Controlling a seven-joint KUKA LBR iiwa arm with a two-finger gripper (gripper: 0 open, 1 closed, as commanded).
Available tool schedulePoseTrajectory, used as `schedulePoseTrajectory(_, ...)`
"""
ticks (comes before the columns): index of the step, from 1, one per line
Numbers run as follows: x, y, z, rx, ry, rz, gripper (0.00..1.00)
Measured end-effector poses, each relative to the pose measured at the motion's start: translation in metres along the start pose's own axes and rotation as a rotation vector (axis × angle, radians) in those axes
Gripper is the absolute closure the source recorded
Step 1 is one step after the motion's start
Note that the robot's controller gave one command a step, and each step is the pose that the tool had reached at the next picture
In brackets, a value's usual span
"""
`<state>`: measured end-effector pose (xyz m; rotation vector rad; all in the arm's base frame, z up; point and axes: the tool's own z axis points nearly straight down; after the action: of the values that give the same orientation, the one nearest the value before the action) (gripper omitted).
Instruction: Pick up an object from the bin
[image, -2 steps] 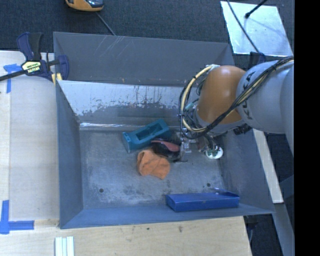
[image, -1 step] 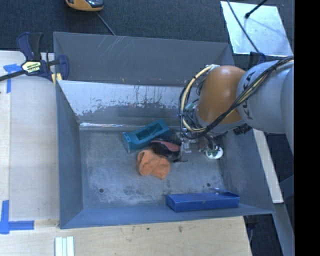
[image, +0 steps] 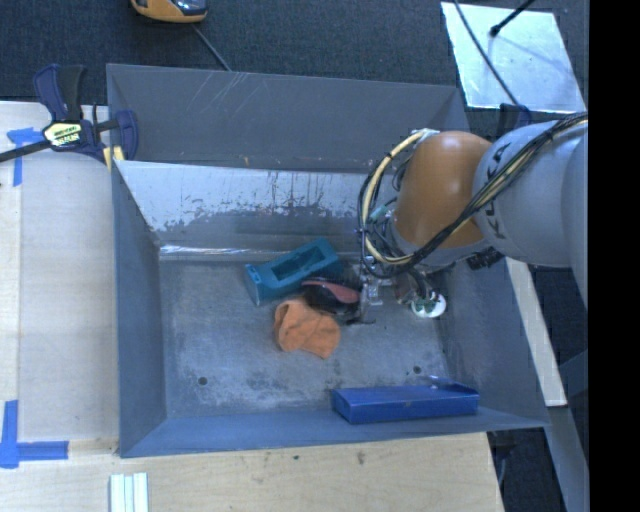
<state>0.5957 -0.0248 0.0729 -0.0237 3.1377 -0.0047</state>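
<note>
A flat blue block (image: 405, 403) lies along the near wall of the bin (image: 140, 300). Mid-floor, the gripper (image: 366, 298) sits low beside a dark pink-and-black thing (image: 328, 292), which lies between an orange cloth (image: 306, 328) and a teal tray (image: 292, 270). Whether the gripper is spread or pressed together cannot be told. A good grasp would probably centre on the dark thing, clear of the cloth.

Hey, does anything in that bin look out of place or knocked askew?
Nothing looks spilled or broken. The long blue block rests alone against the near wall of the bin, seemingly tilted up its slope. The teal frame lies askew beside the crumpled orange cloth, near the gripper.
</note>
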Motion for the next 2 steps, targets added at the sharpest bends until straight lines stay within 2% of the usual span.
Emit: schedulePoseTrajectory(2,0.0,0.0,0.0,0.0,0.0,0.0,1.0)
